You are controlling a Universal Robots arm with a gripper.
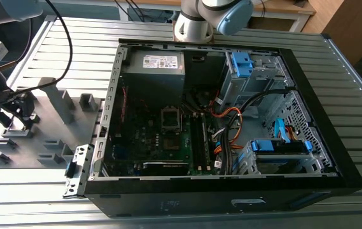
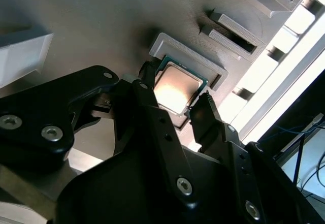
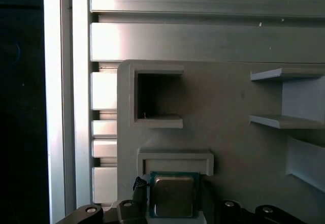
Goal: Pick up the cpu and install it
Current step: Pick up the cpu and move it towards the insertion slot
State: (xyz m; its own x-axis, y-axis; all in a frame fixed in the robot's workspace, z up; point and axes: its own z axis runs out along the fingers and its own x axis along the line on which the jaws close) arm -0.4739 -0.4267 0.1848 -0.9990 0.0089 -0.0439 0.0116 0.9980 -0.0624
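The cpu (image 2: 175,86), a small square chip with a dull silver top and a green rim, lies at a shallow pocket of the grey fixture plate (image 2: 101,26). My gripper (image 2: 176,88) has one black finger at each side of it and is part open, not closed on the chip. The first wrist view shows the cpu (image 3: 174,196) between the same fingertips (image 3: 139,189), just below a raised grey lip. In the exterior view, my gripper (image 1: 15,121) is low over the fixture plate (image 1: 41,143) at the exterior view's left. The motherboard's cpu socket (image 1: 170,119) is in the open computer case (image 1: 219,191).
The case holds a power supply (image 1: 155,67), orange and black cables (image 1: 228,124) and blue drive brackets (image 1: 241,62). Upright grey posts (image 1: 60,102) and small holders stand on the fixture plate near my gripper. The arm's base (image 1: 197,24) is behind the case on the slatted metal table.
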